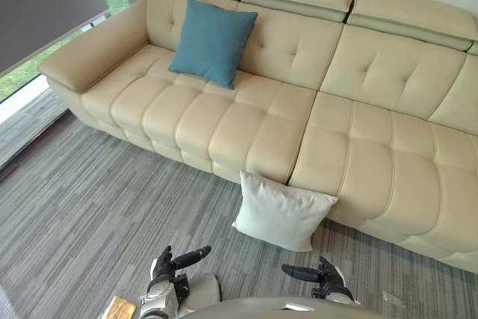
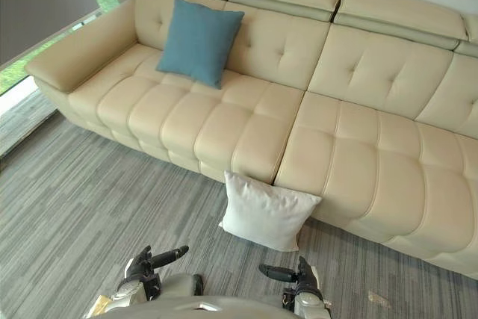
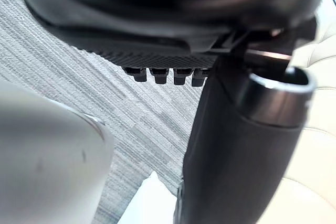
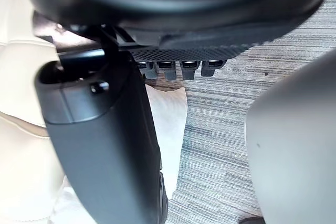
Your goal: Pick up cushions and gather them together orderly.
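White cushion (image 1: pixel 280 218) is leaning on the sofa (image 1: pixel 358 147); I'm judging it soft and light, so I'm aiming for its top edge. Left hand (image 1: pixel 172 265) and right hand (image 1: pixel 326 277) are hanging slack-fingered, empty.

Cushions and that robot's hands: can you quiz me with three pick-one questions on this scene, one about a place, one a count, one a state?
1. Where is the white cushion?
A. on the sofa seat
B. on the floor, leaning on the sofa's front
C. on the armrest

2. How many loose cushions are there?
A. two
B. three
C. five

3. What are the left hand and right hand doing?
A. both hold cushions
B. one holds a cushion
C. both empty, low above the floor

Answers:
1 B: its lower edge sits on the floor against the sofa.
2 A: the white cushion, plus the blue cushion propped on the backrest.
3 C: their fingers are open with nothing between them.
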Available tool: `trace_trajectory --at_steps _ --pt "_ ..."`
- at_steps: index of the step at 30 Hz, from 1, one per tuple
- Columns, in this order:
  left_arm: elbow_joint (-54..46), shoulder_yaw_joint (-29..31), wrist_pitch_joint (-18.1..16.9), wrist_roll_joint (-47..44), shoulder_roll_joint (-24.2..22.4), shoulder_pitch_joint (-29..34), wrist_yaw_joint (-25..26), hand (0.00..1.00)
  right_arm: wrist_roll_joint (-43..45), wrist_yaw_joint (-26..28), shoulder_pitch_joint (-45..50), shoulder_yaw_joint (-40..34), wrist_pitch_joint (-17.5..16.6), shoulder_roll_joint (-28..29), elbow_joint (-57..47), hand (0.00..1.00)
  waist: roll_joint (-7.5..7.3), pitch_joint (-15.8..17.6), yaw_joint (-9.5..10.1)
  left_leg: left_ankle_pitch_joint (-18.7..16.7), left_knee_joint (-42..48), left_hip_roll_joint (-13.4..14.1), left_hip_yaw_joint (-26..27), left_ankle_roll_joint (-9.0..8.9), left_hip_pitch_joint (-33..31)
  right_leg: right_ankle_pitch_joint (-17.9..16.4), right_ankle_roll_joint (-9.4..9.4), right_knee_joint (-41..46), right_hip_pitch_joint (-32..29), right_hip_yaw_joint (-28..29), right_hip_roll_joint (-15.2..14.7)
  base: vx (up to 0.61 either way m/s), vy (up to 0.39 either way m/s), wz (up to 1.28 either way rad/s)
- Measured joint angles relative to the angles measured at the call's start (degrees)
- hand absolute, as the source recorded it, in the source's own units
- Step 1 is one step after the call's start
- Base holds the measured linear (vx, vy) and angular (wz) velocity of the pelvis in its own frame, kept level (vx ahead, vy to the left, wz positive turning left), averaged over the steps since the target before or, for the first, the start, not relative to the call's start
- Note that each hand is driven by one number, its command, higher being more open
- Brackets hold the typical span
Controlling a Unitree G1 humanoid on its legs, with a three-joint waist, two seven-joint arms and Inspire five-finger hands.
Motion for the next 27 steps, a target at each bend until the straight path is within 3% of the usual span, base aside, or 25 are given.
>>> trace_trajectory --at_steps 2,3,4,5,6,7,9,10,11,12,16,21,27 --pt "1.21 0.17 0.31 -0.09 -0.87 0.11 -0.01 1.00 -0.13 0.26 -1.05 -0.04 0.02 -0.09 -0.02 1.00 1.84 -0.35 0.82 0.21 4.16 2.04 3.43 0.33 1.94 4.07 -0.23 4.02 -1.22 -1.68 0.10 0.30 0.117 -1.25" --pt "0.78 0.33 0.21 -0.12 -0.63 -0.47 -0.51 1.00 -0.15 0.09 -1.71 -0.15 0.06 0.03 0.14 1.00 1.14 0.97 1.12 -0.37 13.27 2.38 3.63 1.93 -1.64 5.60 -1.06 7.06 -1.26 -3.10 -1.43 0.20 0.123 -1.10" --pt "0.02 0.02 -0.07 0.01 -0.11 0.11 -0.76 1.00 -0.19 -0.18 -1.38 -0.06 0.18 0.48 0.45 1.00 0.10 0.09 1.19 -1.68 1.30 -0.62 2.50 3.21 0.09 5.12 -0.42 9.94 -2.67 -5.04 -4.32 0.09 0.093 -0.58" --pt "-0.09 -0.06 -0.10 0.01 -0.17 0.20 -0.72 1.00 -0.18 -0.22 -1.38 -0.04 0.18 0.45 0.36 1.00 0.57 -0.36 1.13 -0.09 -1.41 -0.69 2.41 3.65 0.69 5.08 -0.29 10.47 -3.06 -5.43 -4.39 -0.02 0.079 -0.61" --pt "-0.39 -0.91 -0.41 -0.02 -0.82 0.16 -0.07 1.00 -0.46 -0.20 -1.47 0.30 -0.28 -0.30 0.14 1.00 1.41 -0.22 0.42 6.11 -7.14 0.72 3.02 -0.12 2.56 2.30 0.17 14.26 -4.65 -10.22 -5.22 0.04 0.037 -0.71" --pt "-0.13 -1.07 -0.25 -0.02 -1.14 0.21 0.16 1.00 -1.20 0.32 -1.97 1.43 -0.24 0.25 0.02 1.00 2.49 -0.56 0.50 6.10 -8.98 1.39 3.08 -0.13 4.33 0.34 -0.07 13.42 -6.39 -13.80 -4.89 0.06 -0.002 -0.89" --pt "0.66 -1.51 0.24 0.02 -1.85 -0.44 -0.07 1.00 -1.22 0.62 -3.09 1.60 -0.37 0.77 0.02 1.00 4.18 0.39 0.28 6.08 -11.92 3.57 3.06 -0.16 7.60 -1.36 -1.02 9.83 -7.52 -16.66 -1.44 0.16 -0.126 -0.60" --pt "0.97 -2.72 0.29 0.08 -1.54 -0.45 -0.15 1.00 -1.24 0.60 -3.27 1.65 -0.62 1.16 -0.05 1.00 4.23 0.46 -0.13 6.08 -12.35 4.56 3.13 -0.17 8.49 -0.56 -1.45 3.07 -7.07 -16.64 1.05 0.24 -0.282 -0.25" --pt "0.98 -2.86 0.40 0.28 -0.99 -0.41 -0.46 1.00 -1.24 0.53 -2.95 1.67 -0.65 1.51 0.03 1.00 3.27 0.03 -0.22 6.07 -12.35 4.35 3.22 -0.18 8.60 2.31 -2.39 -1.76 -6.64 -16.15 1.78 0.17 -0.226 0.01" --pt "1.29 -2.99 0.39 0.59 -0.90 -0.60 -0.80 1.00 -1.17 0.57 -3.05 1.61 -0.45 1.32 0.02 1.00 2.96 -0.04 -0.48 5.83 -12.36 4.26 2.68 -0.61 9.07 4.32 -2.27 -2.12 -5.80 -15.94 2.36 0.22 -0.273 0.12" --pt "1.50 -3.21 0.36 1.07 -3.28 -0.20 -1.17 1.00 -1.21 0.14 -2.45 0.82 -0.48 -1.86 0.72 1.00 6.09 -0.32 -0.29 7.35 -15.13 6.87 2.28 -1.96 12.32 4.24 -3.44 -3.49 -2.71 -17.30 5.56 0.14 -0.184 0.03" --pt "1.36 -3.27 0.37 1.18 -3.18 -0.16 -1.26 1.00 -1.05 0.08 -0.13 -0.01 -0.19 -3.44 0.69 1.00 5.78 -0.16 -0.33 9.22 -16.21 6.67 1.86 -1.95 13.40 4.23 -3.46 -6.53 0.23 -18.71 6.00 0.08 -0.046 0.11" --pt "0.33 -3.42 0.38 1.19 -1.96 0.30 -1.21 1.00 -1.15 0.15 0.49 -0.38 -0.12 -2.47 0.65 1.00 3.74 -0.02 -0.37 9.45 -16.06 5.19 0.00 -2.32 13.85 4.54 -3.03 -9.10 2.98 -19.98 4.63 0.01 0.057 0.14"
